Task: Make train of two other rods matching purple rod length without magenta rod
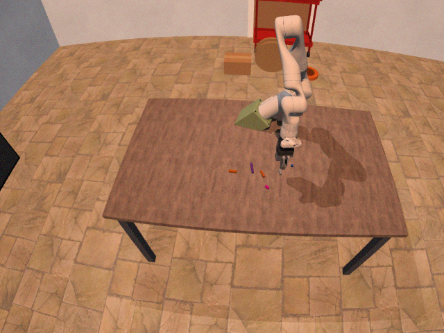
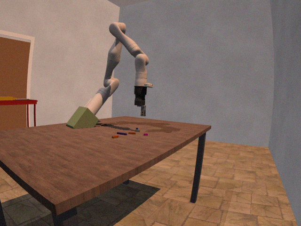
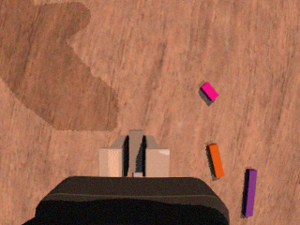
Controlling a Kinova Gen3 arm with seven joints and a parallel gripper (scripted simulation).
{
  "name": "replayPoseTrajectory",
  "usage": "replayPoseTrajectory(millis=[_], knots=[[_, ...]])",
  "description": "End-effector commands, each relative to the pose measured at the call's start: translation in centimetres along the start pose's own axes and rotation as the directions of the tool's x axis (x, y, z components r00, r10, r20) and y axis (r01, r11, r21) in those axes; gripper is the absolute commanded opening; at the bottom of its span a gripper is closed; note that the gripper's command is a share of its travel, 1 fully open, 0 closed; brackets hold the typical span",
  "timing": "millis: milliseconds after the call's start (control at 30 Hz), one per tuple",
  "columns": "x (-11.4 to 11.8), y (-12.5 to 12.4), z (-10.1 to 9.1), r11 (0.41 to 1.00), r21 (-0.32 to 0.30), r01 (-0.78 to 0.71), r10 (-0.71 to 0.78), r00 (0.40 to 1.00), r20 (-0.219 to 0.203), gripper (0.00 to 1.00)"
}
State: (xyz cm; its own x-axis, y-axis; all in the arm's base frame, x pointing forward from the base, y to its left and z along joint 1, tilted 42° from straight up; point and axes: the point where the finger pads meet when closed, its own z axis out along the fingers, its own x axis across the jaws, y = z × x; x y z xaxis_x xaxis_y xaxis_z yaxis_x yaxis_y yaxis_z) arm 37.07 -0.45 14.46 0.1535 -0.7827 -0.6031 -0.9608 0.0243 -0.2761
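Observation:
My gripper [image 1: 284,164] [image 2: 142,112] [image 3: 136,149] points straight down above the table [image 1: 179,143] [image 2: 73,155], shut on a grey rod [image 3: 136,140] that stands upright between the fingers. A second grey rod [image 1: 279,172] [image 2: 137,130] lies flat on the table just below and to the left of it. A small blue rod [image 1: 291,165] [image 2: 137,128] lies to the right. The purple rod [image 1: 252,167] [image 2: 121,133] [image 3: 249,192] lies further left, with one orange rod [image 1: 262,173] [image 2: 131,133] [image 3: 216,160] beside it and another orange rod [image 1: 232,171] [image 2: 115,136] beyond. A magenta rod [image 1: 266,186] [image 2: 145,134] [image 3: 209,91] lies nearer the front.
The arm's olive-green wedge base [image 1: 252,116] [image 2: 82,118] sits on the table's back part. A red cart [image 1: 283,21], a cardboard box [image 1: 237,63] and an orange ring [image 1: 312,73] stand on the floor behind the table.

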Motion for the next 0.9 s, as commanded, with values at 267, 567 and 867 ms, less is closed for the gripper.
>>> replayPoseTrajectory(millis=[267, 567, 867], knots=[[0.0, 0.0, 1.2, 1.0, 0.0, 0.0, 0.0, 1.0, 0.0, 0.24], [0.0, 0.0, 4.9, 1.0, 0.0, 0.0, 0.0, 1.0, 0.0, 0.24], [0.1, 0.0, 7.6, 1.0, 0.0, 0.0, 0.0, 1.0, 0.0, 0.24]])
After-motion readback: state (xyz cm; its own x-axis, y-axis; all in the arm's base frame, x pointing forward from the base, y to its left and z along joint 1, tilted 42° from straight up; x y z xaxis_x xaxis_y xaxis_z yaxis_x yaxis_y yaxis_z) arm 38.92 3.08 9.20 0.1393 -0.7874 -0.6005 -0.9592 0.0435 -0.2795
